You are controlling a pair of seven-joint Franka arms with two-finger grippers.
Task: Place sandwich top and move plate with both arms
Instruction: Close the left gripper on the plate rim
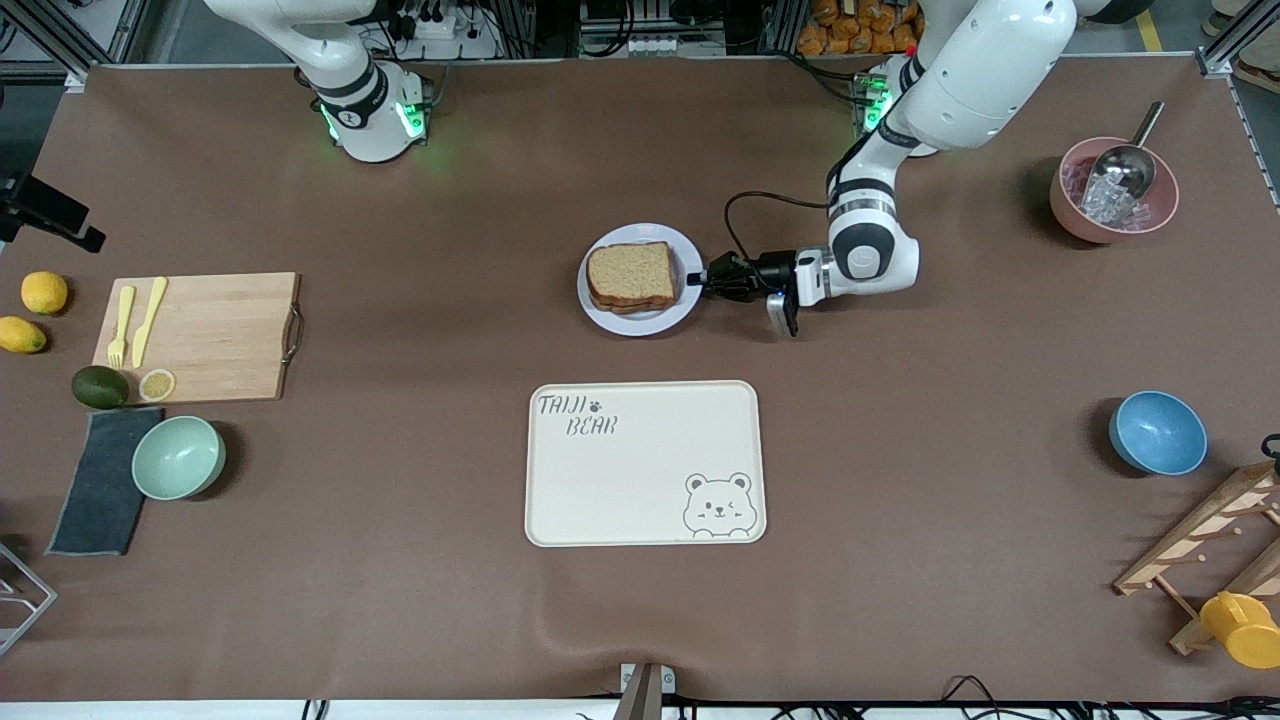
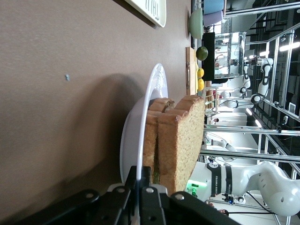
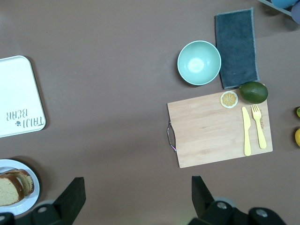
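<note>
Gripping of the plate (image 1: 603, 303) rim already in place on one side only. Largest first: brown table (image 1: 400, 600), with cream tray (image 1: 645, 463) nearer the front camera than the plate and well apart from it. Plate roughly mid-table, between the two arm bases' ends, farther from the camera than the tray. On the plate: sandwich top (image 1: 632, 270), lying flat on a lower slice, edges nearly aligned; top placement judged done.

Left arm reaching low, left gripper (image 1: 712, 279) at the plate edge toward the left arm's end of the table. In the left wrist view, fingers (image 2: 150, 201) closed onto the thin rim of the plate (image 2: 157, 82), one above and one below; bread (image 2: 180, 140) just past the fingertips, not touched.

Right gripper (image 3: 136, 197) high above the table, over the stretch between plate and cutting board (image 3: 218, 126), fingers (image 3: 72, 197) spread wide with nothing between them. Plate (image 3: 28, 199) seen at the corner of that view, so off to one side of the jaws, not under them.

Key relation: free rim toward the right arm's end still unheld. Next move judged: left gripper drags the plate across the table toward the right arm's side, right gripper staying high. Risk: tilt if lifted one-sided.
</note>
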